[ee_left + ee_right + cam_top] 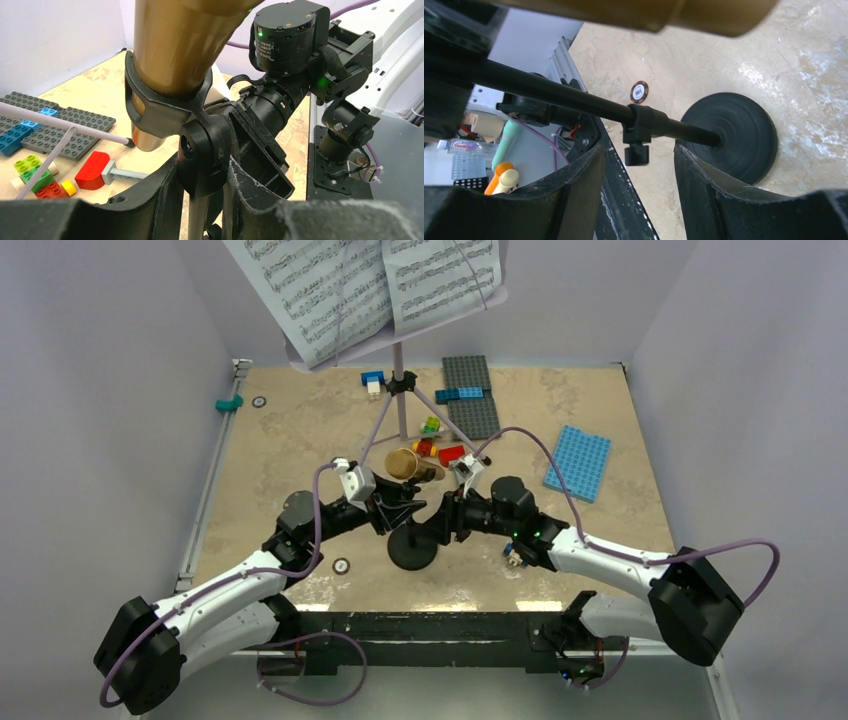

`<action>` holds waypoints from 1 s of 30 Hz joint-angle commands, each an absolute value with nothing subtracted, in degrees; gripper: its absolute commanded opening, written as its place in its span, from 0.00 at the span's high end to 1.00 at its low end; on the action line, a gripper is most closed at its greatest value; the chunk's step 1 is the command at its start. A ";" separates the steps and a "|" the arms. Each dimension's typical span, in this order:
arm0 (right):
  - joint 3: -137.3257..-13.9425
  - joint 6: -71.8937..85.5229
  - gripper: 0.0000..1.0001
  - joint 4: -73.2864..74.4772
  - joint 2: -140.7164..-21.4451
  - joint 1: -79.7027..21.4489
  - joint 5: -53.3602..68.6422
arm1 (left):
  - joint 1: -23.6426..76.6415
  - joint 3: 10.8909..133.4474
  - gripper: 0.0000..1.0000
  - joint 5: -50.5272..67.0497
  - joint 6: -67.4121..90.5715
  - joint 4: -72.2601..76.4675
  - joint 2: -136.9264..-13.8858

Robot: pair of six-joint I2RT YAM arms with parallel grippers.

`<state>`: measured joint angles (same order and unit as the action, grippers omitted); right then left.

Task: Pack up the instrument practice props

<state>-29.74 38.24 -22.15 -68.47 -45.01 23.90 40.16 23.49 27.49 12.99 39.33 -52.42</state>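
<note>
The small black mic stand [412, 552] stands on its round base at the table's near middle. The gold-brown microphone [405, 462] sits in its clip. My left gripper [398, 510] is shut on the stand's pivot joint [202, 150] just under the microphone [175, 45]. From the right, my right gripper [440, 520] straddles the pole. In the right wrist view its fingers [704, 175] stand apart on either side of the pole's clamp knob [637, 152], above the round base [734, 135]. Behind, the lilac music stand [400, 400] holds white sheet-music pages [330, 290].
Grey baseplates [470, 390], a blue baseplate [578, 462] and loose coloured bricks [432, 440] lie behind the mic stand. A red-headed toy hammer [100, 172] lies beside the music stand's legs. A poker chip [341, 565] lies near the left arm. White walls close in three sides.
</note>
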 commanded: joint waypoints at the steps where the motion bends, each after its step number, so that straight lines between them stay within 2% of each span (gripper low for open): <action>1: -33.52 38.54 0.45 -25.36 -70.11 -45.44 25.57 | 40.37 23.54 1.00 26.48 14.44 40.08 -52.46; 5: -34.29 38.57 0.56 -25.75 -72.63 -45.44 25.96 | 40.65 23.72 1.00 25.90 14.33 39.57 -52.56; 13: -33.24 36.34 0.65 -24.98 -72.61 -46.04 25.46 | 40.86 24.62 1.00 25.13 13.98 37.37 -52.75; 20: -33.70 33.05 0.90 -22.39 -72.21 -46.48 24.01 | 41.48 24.78 1.00 24.80 13.97 37.09 -52.98; 22: -33.82 32.33 1.00 -21.93 -72.12 -46.49 23.84 | 41.57 24.73 1.00 24.72 13.97 36.94 -52.91; 25: -34.13 29.95 1.00 -19.62 -71.55 -46.88 21.62 | 41.74 24.81 1.00 24.22 14.08 36.66 -52.91; 30: -34.05 18.31 1.00 -14.17 -69.20 -51.51 6.09 | 41.84 24.78 1.00 22.60 14.56 35.96 -52.74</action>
